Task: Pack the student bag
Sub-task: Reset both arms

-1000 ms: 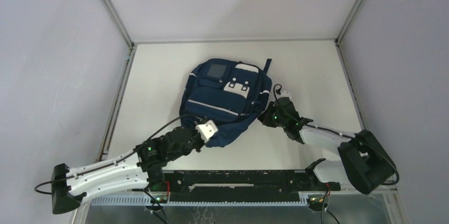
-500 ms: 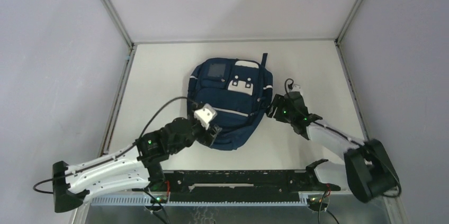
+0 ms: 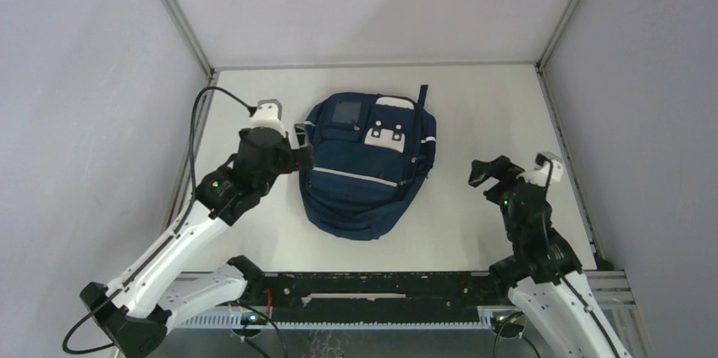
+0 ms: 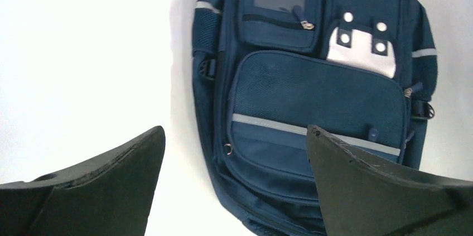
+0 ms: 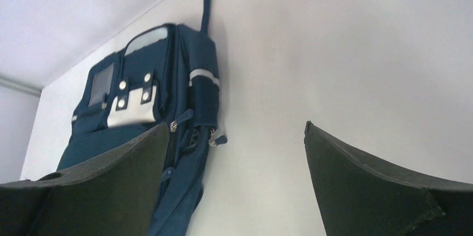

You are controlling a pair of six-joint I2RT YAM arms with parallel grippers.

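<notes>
The student bag is a navy backpack lying flat, front up, in the middle of the table, with white patches and a pale stripe; its zips look shut. My left gripper hovers open just off the bag's left edge, nothing between its fingers. In the left wrist view the bag lies below the spread left gripper. My right gripper stands open to the right of the bag, apart from it. In the right wrist view the bag shows at the left behind the open right gripper.
The white table is bounded by grey walls on three sides with metal frame posts at the corners. A black rail runs along the near edge between the arm bases.
Both grippers have opened and drawn away from the bag. The left arm swung up to the bag's left side, the right arm pulled back to the right. The bag settled flat.
</notes>
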